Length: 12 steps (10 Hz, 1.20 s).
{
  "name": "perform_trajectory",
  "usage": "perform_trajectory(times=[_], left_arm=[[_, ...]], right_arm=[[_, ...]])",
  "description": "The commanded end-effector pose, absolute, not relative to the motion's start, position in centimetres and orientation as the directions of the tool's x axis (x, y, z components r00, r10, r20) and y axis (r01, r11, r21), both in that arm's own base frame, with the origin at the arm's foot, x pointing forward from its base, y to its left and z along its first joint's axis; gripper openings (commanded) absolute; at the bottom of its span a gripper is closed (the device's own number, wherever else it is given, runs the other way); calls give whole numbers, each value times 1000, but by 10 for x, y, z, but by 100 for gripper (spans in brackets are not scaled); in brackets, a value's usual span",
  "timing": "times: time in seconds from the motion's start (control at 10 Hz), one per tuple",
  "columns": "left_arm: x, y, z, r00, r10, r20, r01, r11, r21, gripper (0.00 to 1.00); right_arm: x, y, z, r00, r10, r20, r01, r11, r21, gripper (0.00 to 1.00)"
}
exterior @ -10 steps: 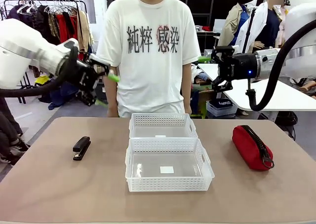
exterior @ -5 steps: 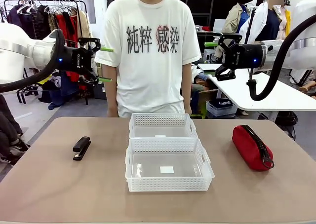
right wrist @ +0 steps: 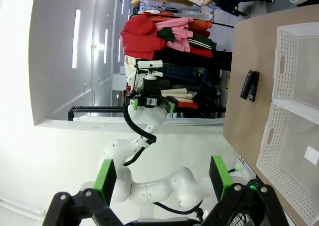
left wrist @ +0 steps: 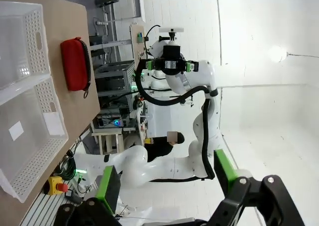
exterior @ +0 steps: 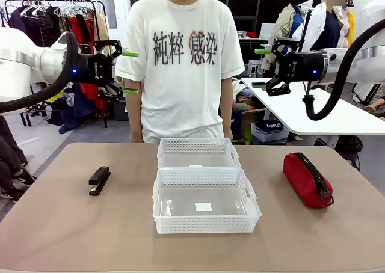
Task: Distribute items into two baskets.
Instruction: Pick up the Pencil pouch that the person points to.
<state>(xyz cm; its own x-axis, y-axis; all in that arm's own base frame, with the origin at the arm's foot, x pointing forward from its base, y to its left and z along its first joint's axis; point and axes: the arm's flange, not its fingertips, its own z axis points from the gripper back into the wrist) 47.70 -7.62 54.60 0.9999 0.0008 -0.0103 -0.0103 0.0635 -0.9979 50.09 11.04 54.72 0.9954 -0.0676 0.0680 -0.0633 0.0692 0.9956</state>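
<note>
Two white lattice baskets sit end to end at mid-table, the near basket (exterior: pixel 204 223) in front of the far basket (exterior: pixel 195 145), both empty apart from small labels. A black stapler (exterior: pixel 99 180) lies on the table to their left and a red pouch (exterior: pixel 307 178) to their right. My left gripper (exterior: pixel 129 72) hangs open high above the table's left side, level, fingers pointing right. High on the right, my right gripper (exterior: pixel 260 68) is open too and points left. The left wrist view has my left gripper (left wrist: pixel 167 178), the pouch (left wrist: pixel 75 64) and the near basket (left wrist: pixel 42 159). The right wrist view has my right gripper (right wrist: pixel 162 178), the stapler (right wrist: pixel 249 85) and the far basket (right wrist: pixel 281 61).
A person in a white printed T-shirt (exterior: pixel 180 62) stands at the table's far edge behind the baskets, between the two grippers, arms down. A clothes rack (exterior: pixel 54 20) stands at the back left and a white table (exterior: pixel 337 113) at the back right.
Both arms have risen and levelled out; the left gripper turned from tilted down to horizontal, the right gripper moved up. Both stayed open. The objects on the table have not moved.
</note>
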Motion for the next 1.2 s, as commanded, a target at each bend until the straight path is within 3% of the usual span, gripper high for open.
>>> perform_trajectory(times=[0.0, 0.3, 1.1], left_arm=[[479, -74, 549, 999, 20, -40, -41, 56, -998, 100], [475, -69, 561, 995, 68, 77, 74, 44, -996, 100], [477, -62, 571, 994, 79, 75, 73, 31, -997, 100]], right_arm=[[499, 112, 549, 995, -71, 72, -67, 73, 995, 100], [507, 109, 560, 999, -29, 25, -25, 7, 1000, 100], [506, 109, 570, 997, -37, 64, -63, 25, 998, 100]])
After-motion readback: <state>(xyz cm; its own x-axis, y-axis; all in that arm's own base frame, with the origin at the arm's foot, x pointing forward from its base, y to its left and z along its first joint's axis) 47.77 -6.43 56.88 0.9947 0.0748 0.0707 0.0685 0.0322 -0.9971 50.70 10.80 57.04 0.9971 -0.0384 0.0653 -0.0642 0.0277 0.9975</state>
